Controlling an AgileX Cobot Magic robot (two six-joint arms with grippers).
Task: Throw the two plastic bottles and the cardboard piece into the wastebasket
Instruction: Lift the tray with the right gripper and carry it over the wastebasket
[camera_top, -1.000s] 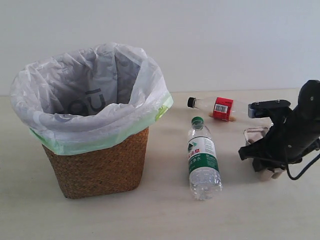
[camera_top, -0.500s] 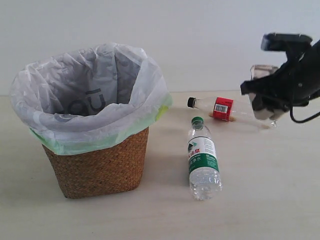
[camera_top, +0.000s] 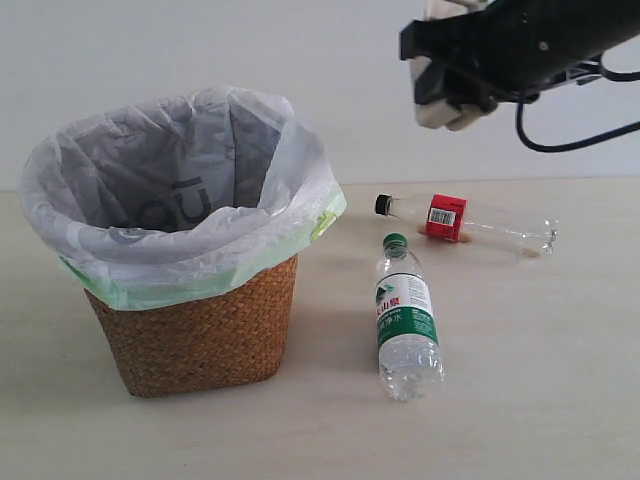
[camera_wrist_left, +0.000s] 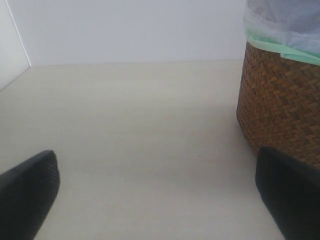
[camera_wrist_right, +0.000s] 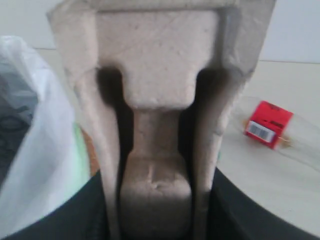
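Overhead, the right gripper (camera_top: 452, 92) hung high in the air, clamped on the cardboard piece (camera_wrist_right: 159, 95), whose beige edges showed below the black fingers. In the exterior view it stood at about two o'clock from the wastebasket (camera_top: 200, 335), off to the side of its rim. On the table (camera_top: 520, 400) the green-capped bottle (camera_top: 406, 322) lay at three o'clock from the wastebasket, cap toward twelve. The black-capped bottle (camera_top: 465, 222) lay at one o'clock from the green-capped one, cap toward nine. The left gripper (camera_wrist_left: 155, 165) sat low over the table, jaws spread wide and holding nothing, the wastebasket just beside one finger.
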